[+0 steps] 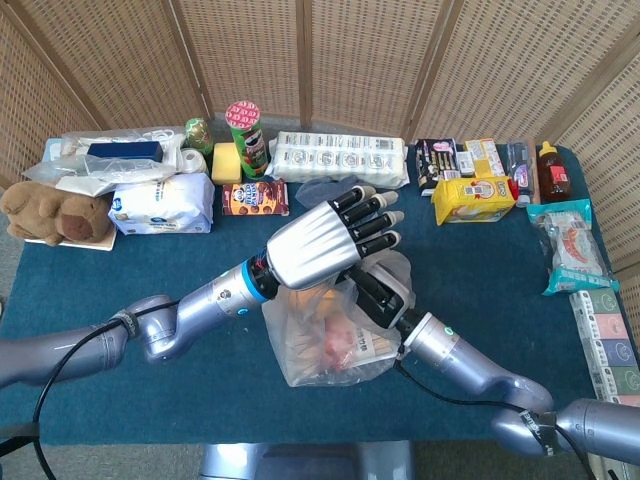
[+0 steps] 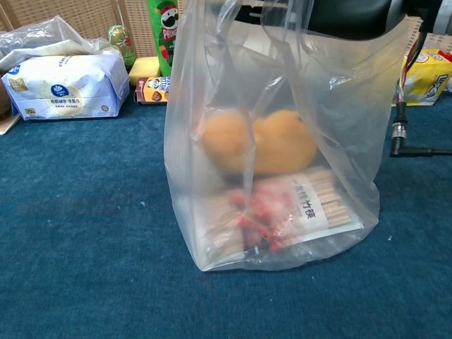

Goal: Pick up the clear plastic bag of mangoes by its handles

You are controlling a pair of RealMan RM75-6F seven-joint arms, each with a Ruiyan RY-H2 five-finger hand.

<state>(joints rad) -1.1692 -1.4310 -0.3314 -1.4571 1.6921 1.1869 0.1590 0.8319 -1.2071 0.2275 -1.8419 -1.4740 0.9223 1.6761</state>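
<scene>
Teddy bear [image 1: 52, 215] at table [image 1: 120, 290] 9 o'clock edge; white tissue pack [image 1: 162, 203] just beside it, toward centre. Pringles can [image 1: 247, 138] upright near 12 o'clock. Left robot hand [image 1: 325, 240] at table centre, above bag of mangoes [image 2: 272, 141], fingers extended toward 2 o'clock; grip on handles: cannot tell. Bag bottom rests on table, upper part drawn upward; mangoes [image 2: 260, 143] sit over chopstick packet [image 2: 300, 212]. Right robot hand [image 1: 375, 290] tucked under left, pressed into bag top; grasp hidden, cannot tell. Yellow box [image 1: 473, 197] toward 2 o'clock.
</scene>
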